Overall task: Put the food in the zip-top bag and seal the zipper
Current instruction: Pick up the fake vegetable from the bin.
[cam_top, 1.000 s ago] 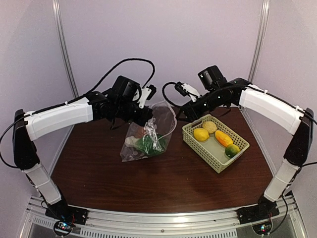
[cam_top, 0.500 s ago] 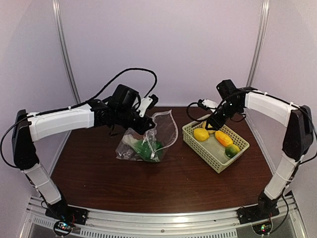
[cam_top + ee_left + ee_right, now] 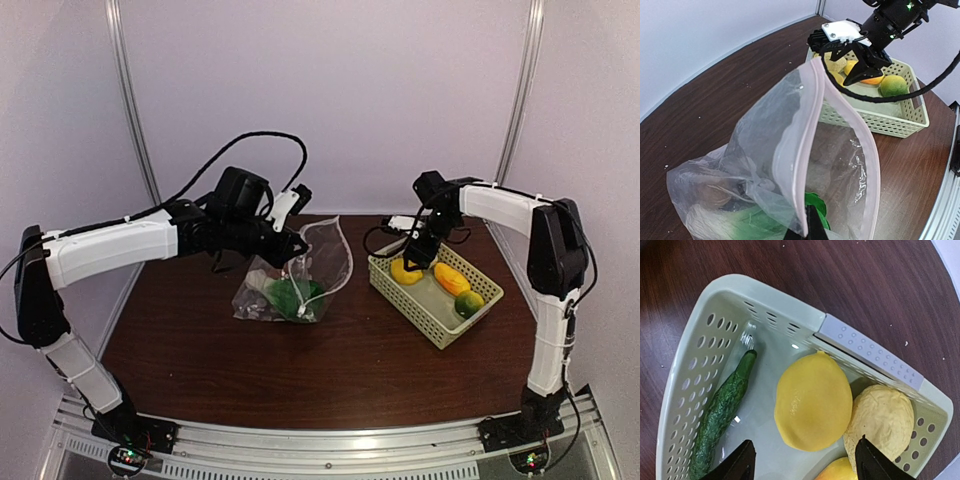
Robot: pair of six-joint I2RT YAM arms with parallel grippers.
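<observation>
1. The zip-top bag (image 3: 790, 150) has its mouth gaping toward the right. The left pincer (image 3: 807, 227) clamps the rim, leaving the opening free.
2. A bare strip of bench (image 3: 355, 300) separates bag and basket (image 3: 432, 322).
3. A black cable (image 3: 900, 97) loops across that gap.
4. The right pincer (image 3: 805, 460), jaws apart, hangs over the basket's far-left corner. There is room between lemon (image 3: 812, 400) and green pod (image 3: 722, 412), but the potato (image 3: 882, 422) crowds the lemon's other flank.

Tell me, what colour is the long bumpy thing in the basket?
Dark green. The long bumpy thing in the basket shows best in the right wrist view.
</observation>
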